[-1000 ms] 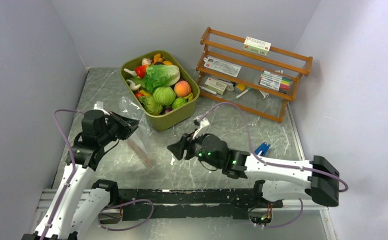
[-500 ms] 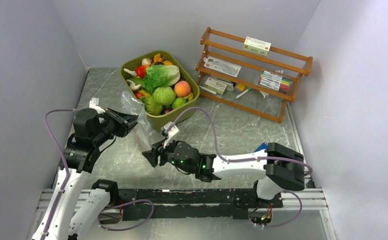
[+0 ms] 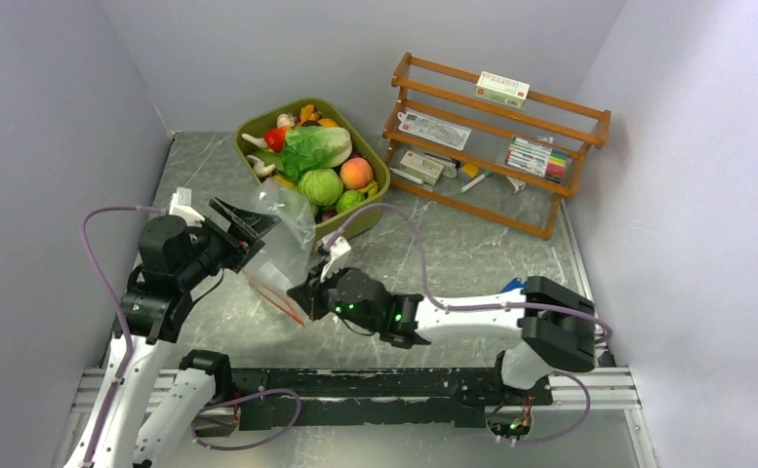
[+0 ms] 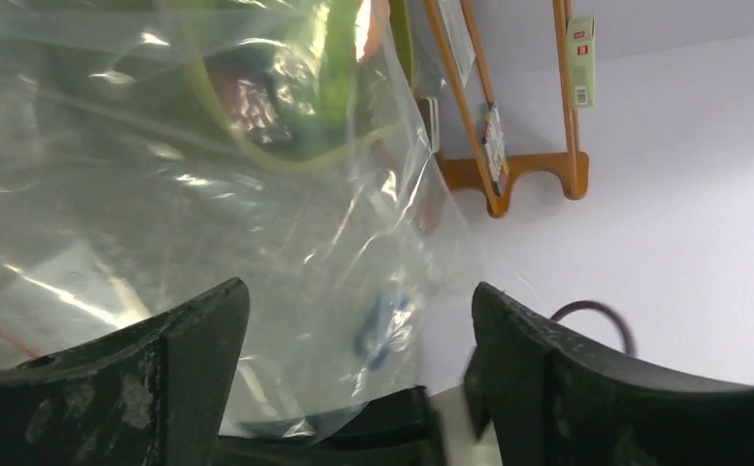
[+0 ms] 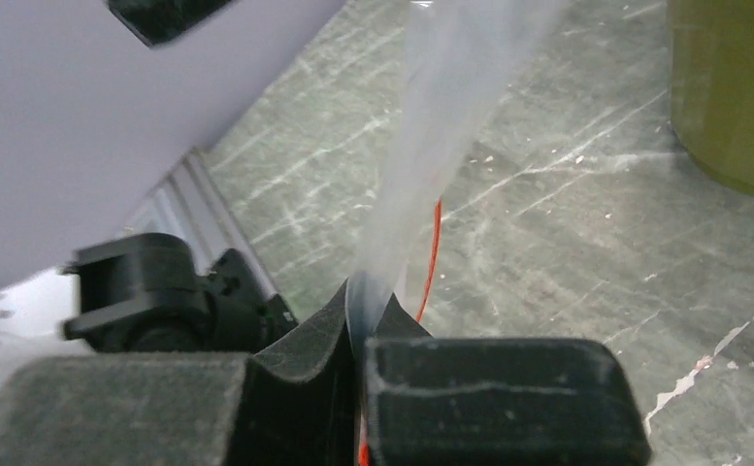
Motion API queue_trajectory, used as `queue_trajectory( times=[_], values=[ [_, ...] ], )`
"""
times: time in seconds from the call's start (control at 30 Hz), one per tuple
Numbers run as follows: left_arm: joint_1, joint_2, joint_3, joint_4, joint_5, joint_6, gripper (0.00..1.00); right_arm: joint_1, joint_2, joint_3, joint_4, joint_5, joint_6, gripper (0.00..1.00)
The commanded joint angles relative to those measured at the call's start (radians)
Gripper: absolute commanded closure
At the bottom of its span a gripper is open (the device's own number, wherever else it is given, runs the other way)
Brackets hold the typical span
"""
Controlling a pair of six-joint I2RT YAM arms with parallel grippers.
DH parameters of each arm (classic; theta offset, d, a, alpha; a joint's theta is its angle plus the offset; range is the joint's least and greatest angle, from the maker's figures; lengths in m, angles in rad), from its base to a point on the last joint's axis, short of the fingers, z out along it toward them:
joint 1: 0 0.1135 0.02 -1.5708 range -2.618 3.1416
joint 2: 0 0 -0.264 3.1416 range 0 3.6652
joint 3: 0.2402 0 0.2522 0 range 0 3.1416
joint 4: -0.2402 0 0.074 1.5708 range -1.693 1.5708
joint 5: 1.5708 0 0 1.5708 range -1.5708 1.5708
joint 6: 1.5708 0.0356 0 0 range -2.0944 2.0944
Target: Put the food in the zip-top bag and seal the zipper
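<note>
The clear zip-top bag (image 3: 285,239) stands up off the table between both arms, its orange-red zipper (image 3: 273,298) low at the near edge. My right gripper (image 3: 303,291) is shut on the bag's lower edge; the wrist view shows the film pinched in the gripper (image 5: 361,325) with the zipper (image 5: 435,248) beside it. My left gripper (image 3: 244,230) stands open at the bag's left side; in its wrist view the bag (image 4: 208,184) fills the space ahead of the gripper (image 4: 358,325). The food, with cabbage (image 3: 320,185), lettuce (image 3: 314,146) and peach (image 3: 356,173), lies in the olive tub (image 3: 350,226).
A wooden rack (image 3: 497,136) with pens and small boxes stands at the back right. A blue-handled tool (image 3: 510,286) peeks out behind the right arm's elbow. Grey walls close in on the left and right. The tub (image 5: 732,87) is close behind the bag.
My left gripper has opened and let go of the bag. My right gripper moved left and shut on the bag's lower edge. The bag now stands taller, toward the tub.
</note>
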Motion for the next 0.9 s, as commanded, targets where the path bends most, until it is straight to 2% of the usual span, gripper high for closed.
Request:
queue_trajectory(
  times=[0.0,0.07,0.17,0.27,0.4,0.53,0.7,0.77,0.87],
  values=[
    [-0.004,-0.064,0.033,0.044,-0.078,0.282,0.11,-0.079,-0.133,-0.028,-0.100,-0.127,0.154,1.00],
    [-0.004,-0.086,0.034,0.078,-0.060,0.436,0.10,-0.113,-0.180,-0.045,-0.165,-0.201,0.195,1.00],
    [-0.004,-0.121,0.017,0.115,0.028,0.699,0.14,-0.155,-0.265,-0.065,-0.257,-0.258,0.238,1.00],
    [-0.004,-0.177,-0.030,0.130,0.107,0.918,0.18,-0.184,-0.386,-0.104,-0.301,-0.269,0.279,1.00],
    [-0.004,-0.262,-0.091,0.199,0.106,0.910,0.17,-0.228,-0.522,-0.133,-0.353,-0.219,0.356,1.00],
    [-0.004,-0.322,-0.152,0.257,0.219,0.913,0.17,-0.275,-0.614,-0.133,-0.419,-0.201,0.413,1.00],
    [-0.004,-0.381,-0.216,0.266,0.424,1.126,0.15,-0.318,-0.665,-0.123,-0.476,-0.254,0.512,1.00],
    [-0.004,-0.379,-0.204,0.256,0.456,1.204,0.15,-0.324,-0.658,-0.097,-0.526,-0.285,0.526,1.00],
    [-0.004,-0.359,-0.173,0.245,0.481,1.295,0.16,-0.326,-0.676,-0.118,-0.496,-0.328,0.563,1.00]
  ],
)
